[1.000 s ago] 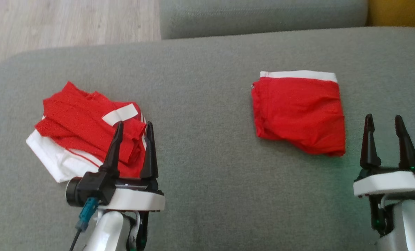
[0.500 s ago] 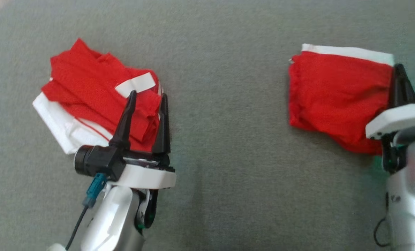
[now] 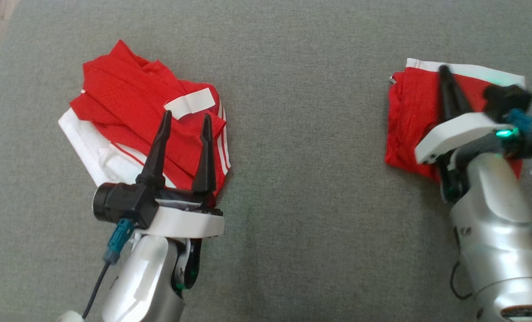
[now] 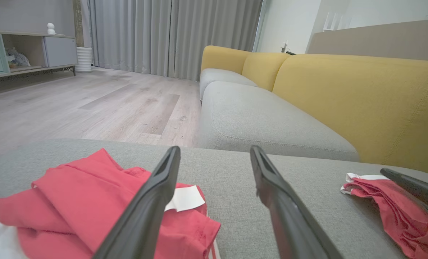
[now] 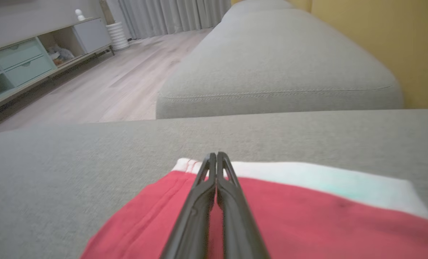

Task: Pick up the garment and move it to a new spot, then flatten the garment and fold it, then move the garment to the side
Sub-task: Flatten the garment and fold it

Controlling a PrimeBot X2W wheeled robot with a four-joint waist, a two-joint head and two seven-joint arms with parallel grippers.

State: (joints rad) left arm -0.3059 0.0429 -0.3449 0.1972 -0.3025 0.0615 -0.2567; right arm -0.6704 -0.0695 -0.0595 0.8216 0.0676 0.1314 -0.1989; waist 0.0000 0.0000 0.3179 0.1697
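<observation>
A folded red garment [image 3: 409,120] with a white waistband lies flat on the grey cushion [image 3: 301,134] at the right. My right gripper [image 3: 443,69] hangs over it, shut, its fingers pressed together and pointing at the waistband edge. The right wrist view shows the shut right gripper [image 5: 214,155] just above the red garment [image 5: 307,216], with no cloth between the fingers. At the left my left gripper [image 3: 186,116] stands open over the near edge of a rumpled red-and-white clothes pile [image 3: 123,103]. In the left wrist view the left gripper [image 4: 215,149] holds nothing.
A second grey seat cushion [image 4: 257,122] and a yellow sofa back [image 4: 361,97] lie beyond the work cushion. Wooden floor [image 4: 91,104] runs off past the cushion's far left edge. Bare grey cushion lies between the two heaps of clothing.
The head camera has tilted down and closer. My right gripper has shut and swung from beside the folded garment to above it. The left gripper stays open by the pile.
</observation>
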